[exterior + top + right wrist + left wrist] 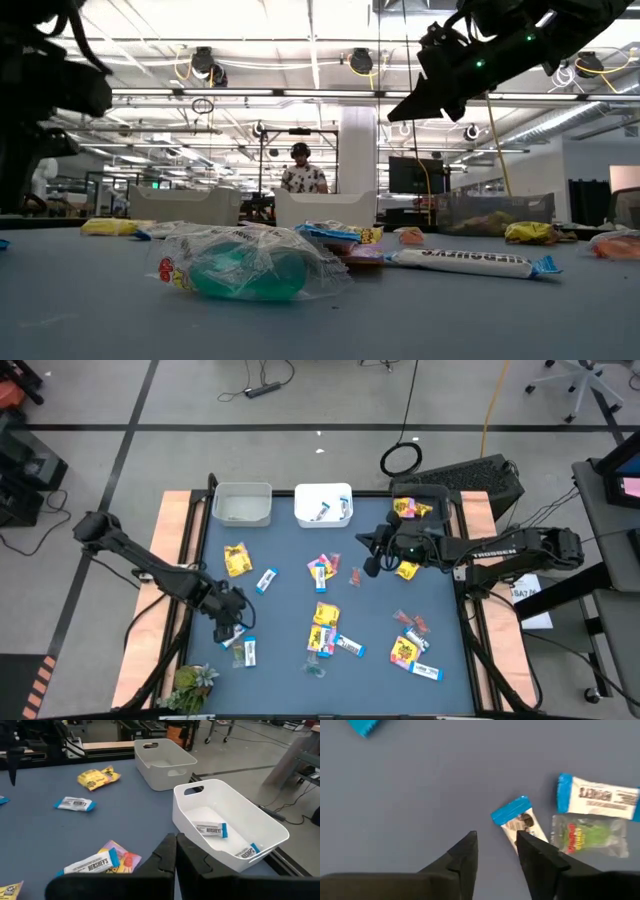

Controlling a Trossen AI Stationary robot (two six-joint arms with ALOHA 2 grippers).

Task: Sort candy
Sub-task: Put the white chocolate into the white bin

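Candy lies scattered over the blue table: yellow packets, blue-and-white bars, red pieces. My left gripper hangs open near the table's front left, pointing steeply down. In its wrist view nothing lies between its fingers; one fingertip hides the end of a blue-and-white bar. Another bar and a clear-greenish candy lie just beyond. My right gripper is shut and holds nothing, raised above the table's right half, near the white bin.
Three bins stand along the far edge: an empty-looking one, a white one holding blue-and-white bars, and a dark one with yellow packets. A green leafy thing sits at the front left corner.
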